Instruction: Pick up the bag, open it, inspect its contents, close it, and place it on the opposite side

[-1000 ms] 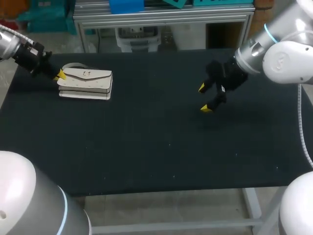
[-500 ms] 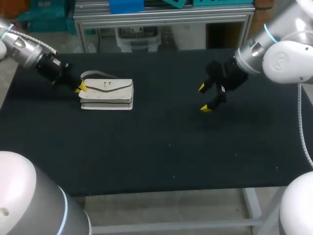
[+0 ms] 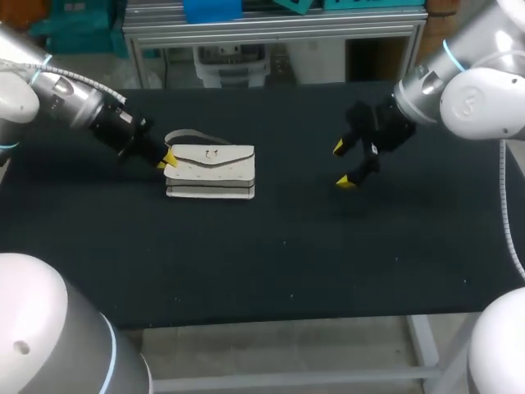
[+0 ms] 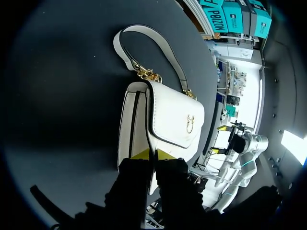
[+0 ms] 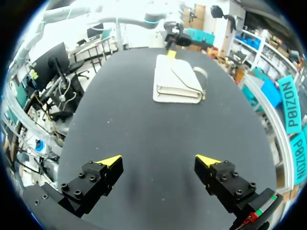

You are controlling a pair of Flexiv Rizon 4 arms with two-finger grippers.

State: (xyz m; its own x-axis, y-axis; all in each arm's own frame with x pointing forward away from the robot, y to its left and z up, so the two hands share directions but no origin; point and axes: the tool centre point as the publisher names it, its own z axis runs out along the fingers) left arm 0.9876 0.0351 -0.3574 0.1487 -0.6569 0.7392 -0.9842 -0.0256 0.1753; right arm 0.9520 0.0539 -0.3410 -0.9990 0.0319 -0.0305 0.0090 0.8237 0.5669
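Though bound in the end for the opposite side, lies for now flat on the black table (image 3: 271, 263), left of the middle: white flap handbag (image 3: 210, 171), flap closed and facing up, gold clasp (image 4: 191, 122) showing. Trails its strap (image 3: 187, 135) in a loop on the table just behind, joined on by short gold chain. Runs its long axis across the table, one short end toward each arm.

Gripped at the left short end by the left gripper (image 3: 166, 159): yellow tips drawn almost together, only a thin slit between, nipping the end where the flap's edge meets the body, as far as the left wrist view tells.

Hangs well apart on the other side, above the table right of the middle: right gripper (image 3: 345, 165), spread wide, nothing in it, handbag ahead of it and end-on.

Judged from this: pick-up in hand, opening not yet begun. Nearer by far, the left arm. Likely calls next for the right gripper to come in along that long axis toward the free end or the flap.
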